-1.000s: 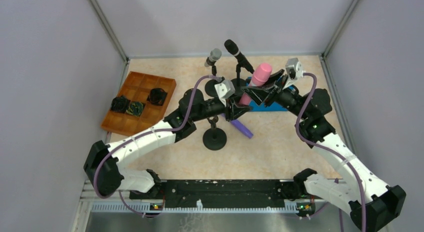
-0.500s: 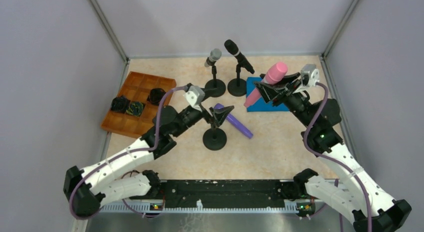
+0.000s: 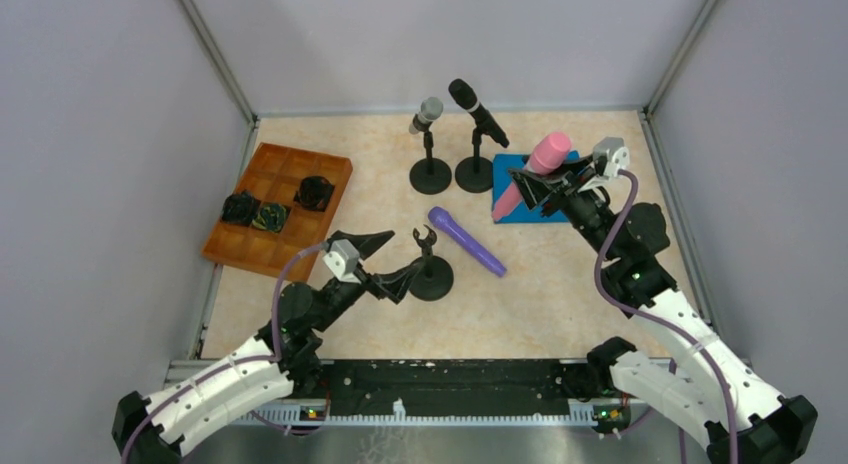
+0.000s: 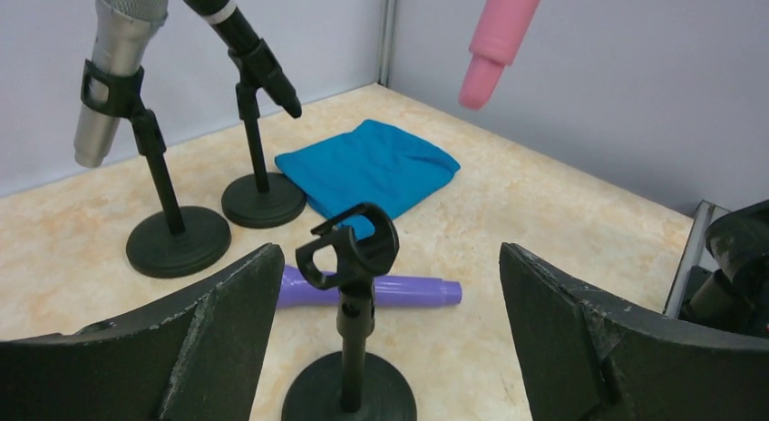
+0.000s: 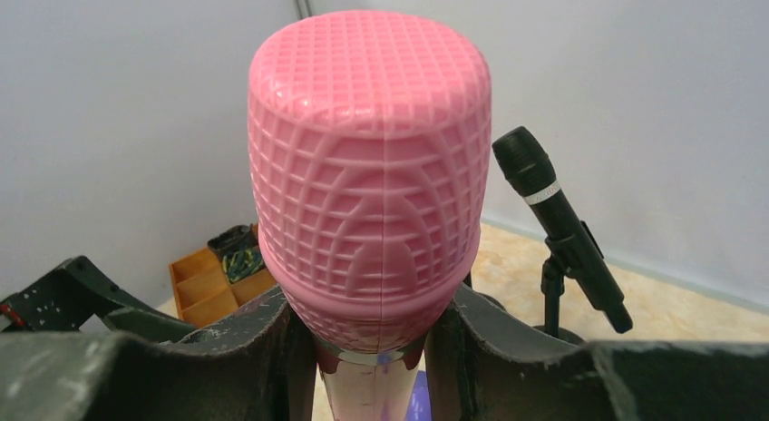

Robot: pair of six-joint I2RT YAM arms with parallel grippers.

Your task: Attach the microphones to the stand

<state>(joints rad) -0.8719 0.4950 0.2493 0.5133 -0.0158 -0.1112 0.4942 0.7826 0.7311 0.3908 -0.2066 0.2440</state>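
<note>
My right gripper [image 3: 545, 189] is shut on the pink microphone [image 3: 533, 171], held tilted in the air over the blue cloth [image 3: 507, 167]; its head fills the right wrist view [image 5: 372, 167] between the fingers [image 5: 227, 348]. My left gripper [image 3: 400, 254] is open and holds nothing. The clip of the bare stand [image 4: 349, 249] rises just ahead of its spread fingers [image 4: 562, 330]. The purple microphone [image 3: 466, 241] lies flat on the table behind that stand [image 3: 432, 279]. The silver-grey microphone [image 3: 427, 114] and the black microphone [image 3: 477, 111] sit clipped in two stands at the back.
An orange compartment tray [image 3: 280, 204] with dark small items sits at the left. The blue cloth [image 4: 367, 167] lies at the back right beside the two loaded stands. Grey walls close in the table on three sides.
My left gripper has opened, come away from the pink microphone's lower end and pulled back to the near left, by the bare stand. The right gripper has carried the pink microphone slightly right.
</note>
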